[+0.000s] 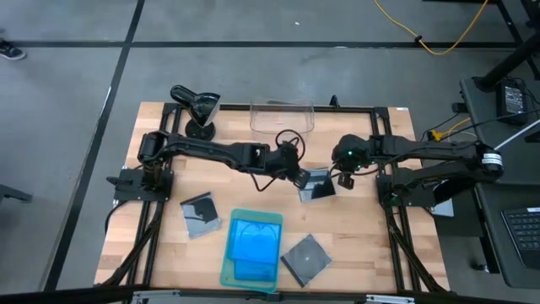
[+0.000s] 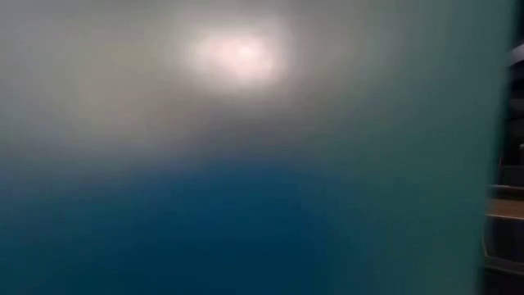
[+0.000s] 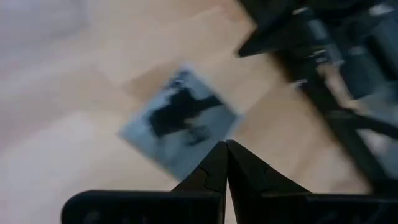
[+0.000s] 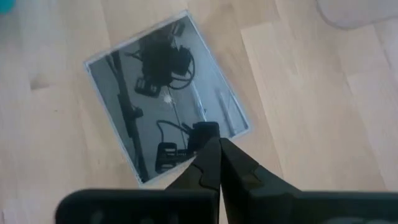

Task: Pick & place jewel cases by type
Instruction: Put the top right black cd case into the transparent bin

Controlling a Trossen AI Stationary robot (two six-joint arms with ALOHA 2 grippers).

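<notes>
While the blue jewel cases (image 1: 254, 239) sit stacked on the pale green tray (image 1: 226, 272) at the lower centre of the high view, grey jewel cases (image 1: 201, 215) lie left and right (image 1: 305, 257) of it on the counter (image 1: 363, 236). Higher up, at centre, the left gripper (image 1: 300, 177) and right gripper (image 1: 344, 179), both closed and empty, flank a third grey case (image 1: 318, 186). A clear bin (image 1: 282, 116) stands at the top edge.

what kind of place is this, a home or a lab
Most likely a robotics lab or workshop: a wooden table in a black frame holds two mounted arms, on a grey concrete floor with a yellow cable, and a laptop alongside.
</notes>
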